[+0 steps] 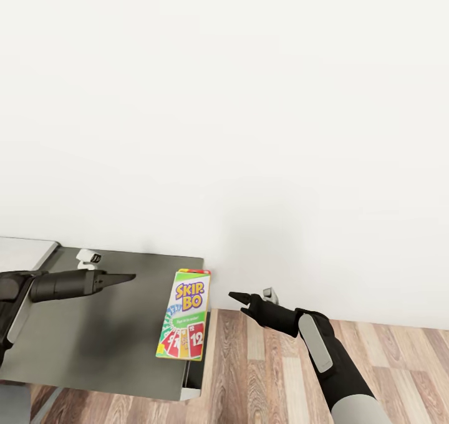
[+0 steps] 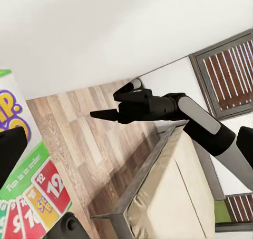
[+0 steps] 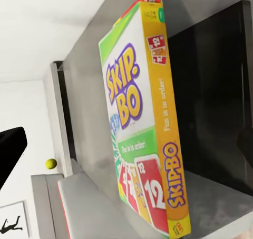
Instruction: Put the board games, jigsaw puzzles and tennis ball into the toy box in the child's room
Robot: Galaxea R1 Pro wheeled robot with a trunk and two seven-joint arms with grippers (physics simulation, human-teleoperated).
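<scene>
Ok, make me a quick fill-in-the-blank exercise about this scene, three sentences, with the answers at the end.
1. The Skip-Bo box lies on the dark grey section of the table, along the edge nearest the ____ gripper.
2. The floor beside the table is made of ____.
3. The big number printed on the red card on the box cover is ____.

Missing words: right; wood; 12

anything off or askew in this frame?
The Skip-Bo box lies flat at the very right edge of the dark table section, its side about flush with the rim, maybe slightly over. Both the left gripper and the right gripper are apart from it. Nothing spilled or damaged.
</scene>
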